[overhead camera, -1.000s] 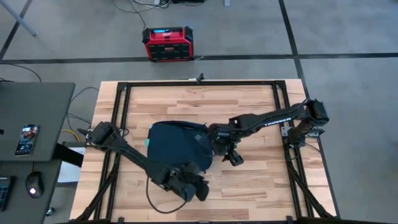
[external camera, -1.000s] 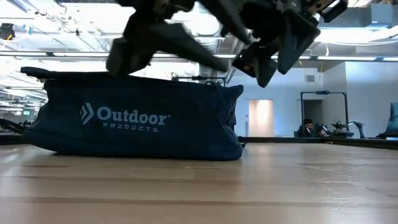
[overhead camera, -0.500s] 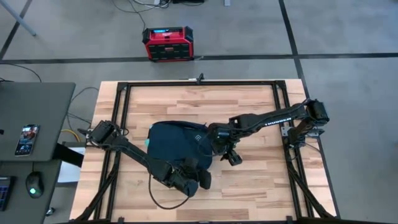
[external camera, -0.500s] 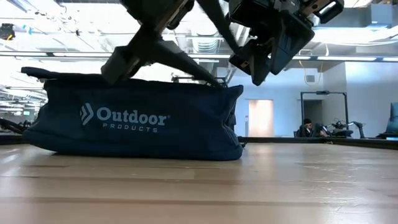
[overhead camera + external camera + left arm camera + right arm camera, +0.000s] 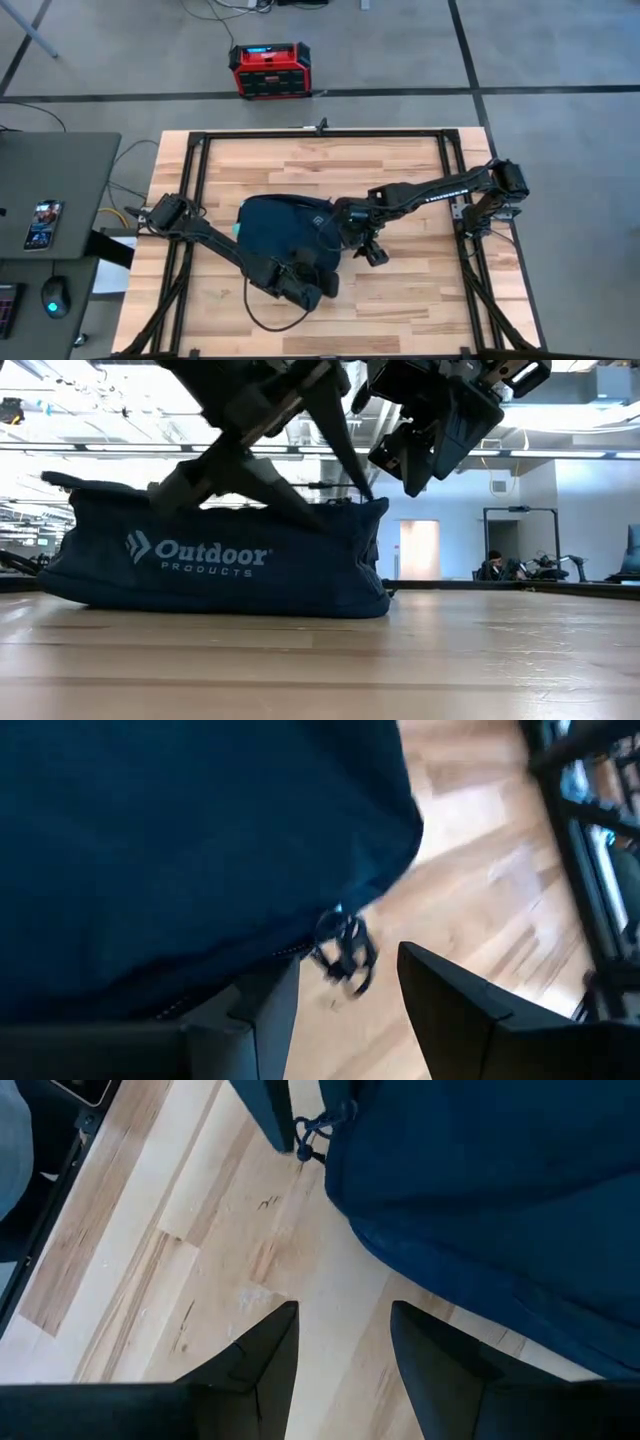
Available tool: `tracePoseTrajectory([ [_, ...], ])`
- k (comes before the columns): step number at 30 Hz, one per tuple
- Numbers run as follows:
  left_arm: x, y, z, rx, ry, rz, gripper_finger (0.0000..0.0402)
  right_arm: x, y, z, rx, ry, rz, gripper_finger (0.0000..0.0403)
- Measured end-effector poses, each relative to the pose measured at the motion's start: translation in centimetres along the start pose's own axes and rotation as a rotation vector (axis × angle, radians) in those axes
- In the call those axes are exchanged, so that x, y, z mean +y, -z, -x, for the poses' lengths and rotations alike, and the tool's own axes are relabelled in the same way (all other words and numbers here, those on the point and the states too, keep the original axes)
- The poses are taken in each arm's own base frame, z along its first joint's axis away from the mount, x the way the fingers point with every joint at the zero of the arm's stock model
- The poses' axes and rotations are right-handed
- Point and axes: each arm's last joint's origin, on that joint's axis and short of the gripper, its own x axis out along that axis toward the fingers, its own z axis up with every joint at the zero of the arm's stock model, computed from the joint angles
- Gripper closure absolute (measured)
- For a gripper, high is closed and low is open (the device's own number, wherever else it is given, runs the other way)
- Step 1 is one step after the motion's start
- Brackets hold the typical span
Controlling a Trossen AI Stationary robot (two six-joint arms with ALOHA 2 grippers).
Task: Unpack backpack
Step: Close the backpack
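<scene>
At mid-tabletop the backpack lies closed, its near edge newly dented as the left gripper, fingers apart, has moved onto it toward the zipper pull; right gripper hovers open and empty.

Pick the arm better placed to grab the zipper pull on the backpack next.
Left, probably. The left gripper is open at the backpack edge with the zipper pull just ahead. The right gripper is open over bare table.
</scene>
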Motion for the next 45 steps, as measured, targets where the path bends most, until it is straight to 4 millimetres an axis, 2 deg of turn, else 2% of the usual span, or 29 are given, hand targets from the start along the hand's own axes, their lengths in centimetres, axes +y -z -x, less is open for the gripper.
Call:
tracePoseTrajectory([
  [6, 0.1, -0.9, -0.4, -0.063, -0.02, 0.001, 0.0245, 0.0, -0.1, 0.0, -0.013, 0.003, -0.032, 0.025],
  [8, 0.1, -1.1, -0.6, -0.066, -0.026, -0.019, 0.0257, 0.0, -0.1, 0.0, -0.013, 0.002, -0.034, 0.025],
  [10, 0.2, -1.3, -0.6, -0.066, -0.034, -0.037, 0.0286, 0.0, -0.2, 0.0, -0.017, 0.002, -0.03, 0.025],
  [14, 0.2, -1.3, -0.7, -0.056, -0.037, -0.081, 0.038, 0.2, -0.4, 0.1, -0.037, 0.005, 0.025, 0.0254],
  [15, 0.2, -1.3, -0.7, -0.05, -0.037, -0.09, 0.0389, 0.3, -0.5, 0.2, -0.044, 0.007, 0.045, 0.0257],
  [21, -0.1, -1.2, -0.1, 0.026, -0.015, -0.165, 0.04, 0.3, -0.5, 0.5, -0.136, 0.041, 0.211, 0.0278],
  [29, -0.5, -1.4, 0.7, 0.054, 0.008, -0.233, 0.0401, -0.6, 0.1, -0.3, -0.118, 0.076, 0.147, 0.0284],
  [35, -0.6, -1.5, 0.8, 0.078, 0.014, -0.265, 0.0401, 1.2, -0.9, -1.3, -0.212, 0.085, 0.317, 0.0284],
  [39, -0.6, -1.5, 0.7, 0.096, 0.017, -0.275, 0.0401, 2.4, -0.5, -2.4, -0.18, 0.159, 0.399, 0.0284],
  [42, -0.6, -1.5, 0.8, 0.096, 0.024, -0.273, 0.0402, 2.2, -0.7, -2.8, -0.222, 0.248, 0.402, 0.0284],
  [45, -0.7, -1.5, 0.7, 0.095, 0.028, -0.277, 0.0401, 2.2, -0.7, -2.8, -0.244, 0.262, 0.417, 0.0275],
])
